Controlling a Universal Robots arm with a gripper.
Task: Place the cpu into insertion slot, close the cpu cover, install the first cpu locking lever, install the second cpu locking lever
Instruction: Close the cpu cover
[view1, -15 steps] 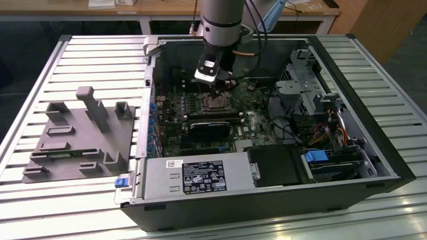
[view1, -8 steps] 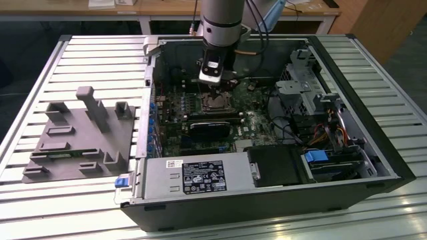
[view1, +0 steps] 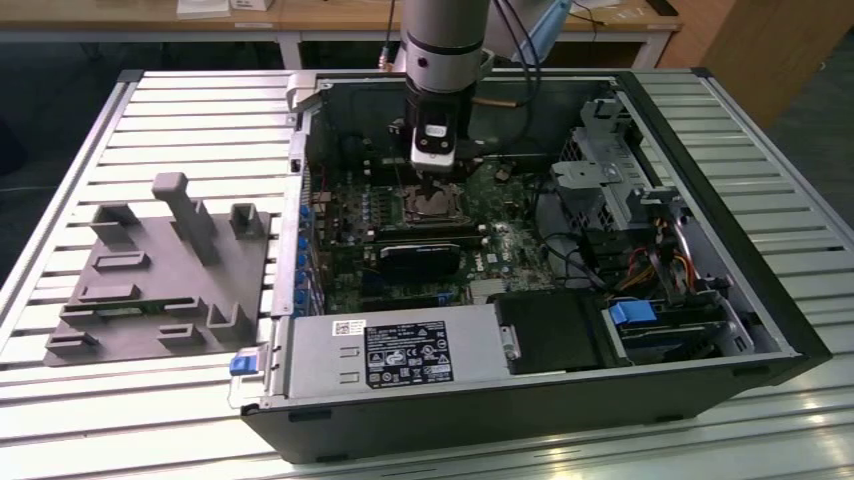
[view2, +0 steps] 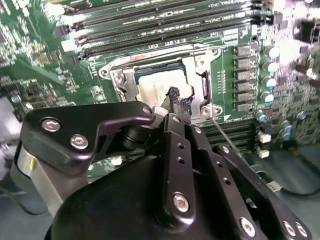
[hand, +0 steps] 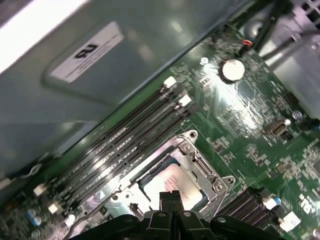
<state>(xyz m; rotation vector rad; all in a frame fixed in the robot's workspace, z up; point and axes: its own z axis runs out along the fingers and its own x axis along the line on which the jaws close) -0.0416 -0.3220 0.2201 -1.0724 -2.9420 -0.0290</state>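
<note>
The chip already lies in its socket on the board. The silvery cover seems folded down around it, though I cannot tell whether it sits fully flat. The claw hangs just over the chip's edge, clenched with nothing between its fingers. A thin wire lever juts free beside the socket, so I judge that both levers are not yet latched. In the exterior view, a grey holder block sits on the slatted metal table at that view's left. The open computer case stands to its right, with wooden desks behind.
</note>
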